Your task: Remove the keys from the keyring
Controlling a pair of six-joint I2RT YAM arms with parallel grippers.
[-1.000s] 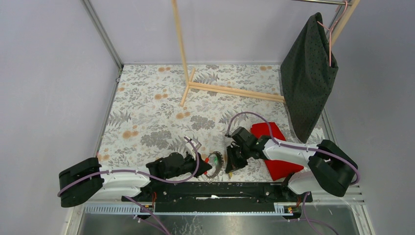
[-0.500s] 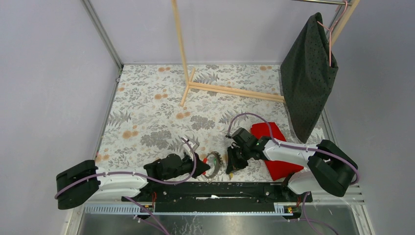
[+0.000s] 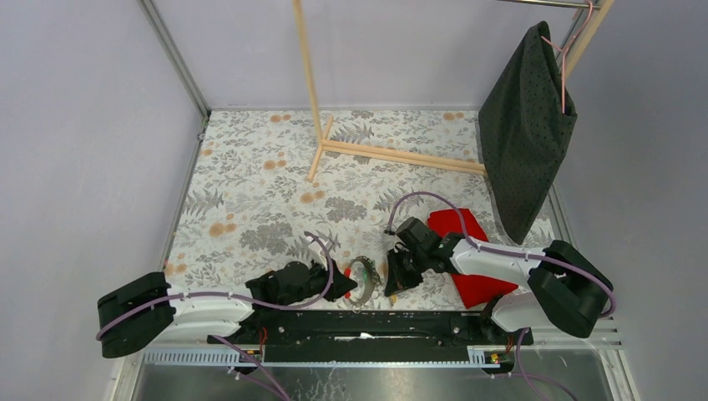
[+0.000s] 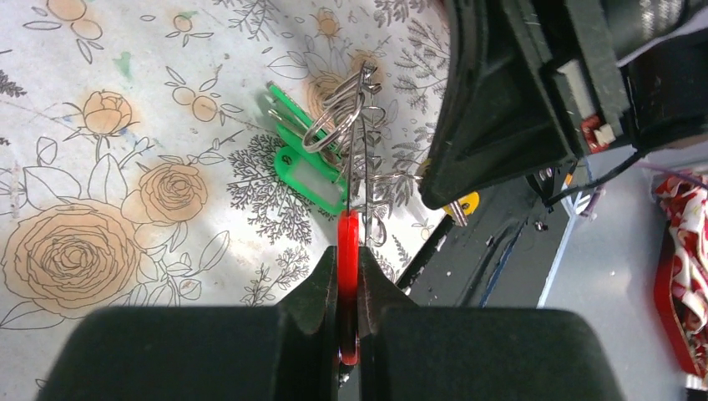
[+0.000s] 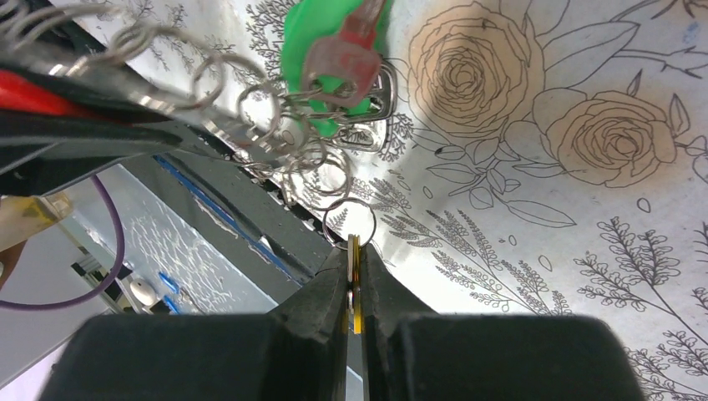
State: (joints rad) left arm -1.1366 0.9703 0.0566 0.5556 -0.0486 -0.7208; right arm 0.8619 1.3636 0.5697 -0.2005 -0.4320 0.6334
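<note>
The keyring (image 3: 362, 279) stands between my two grippers near the table's front edge. In the left wrist view it is a thin wire ring seen edge-on (image 4: 354, 159), with green tags (image 4: 307, 167) and small rings hanging on it. My left gripper (image 4: 348, 251) is shut on a red piece (image 4: 348, 242) at the ring's rim. My right gripper (image 5: 354, 259) is shut on the yellow key (image 5: 355, 280), which hangs from a small ring (image 5: 349, 221). A reddish key (image 5: 342, 52) lies over a green tag (image 5: 311, 38). The yellow key also shows in the left wrist view (image 4: 464, 203).
A red cloth (image 3: 467, 251) lies under the right arm. The black base rail (image 3: 359, 322) runs just below the ring. A wooden rack (image 3: 334, 142) stands at the back, with a dark cloth on a hanger (image 3: 526, 125) at the right.
My left gripper has drawn back slightly to the left with the red piece, and the ring has shifted a little with it. The right arm has barely moved.
</note>
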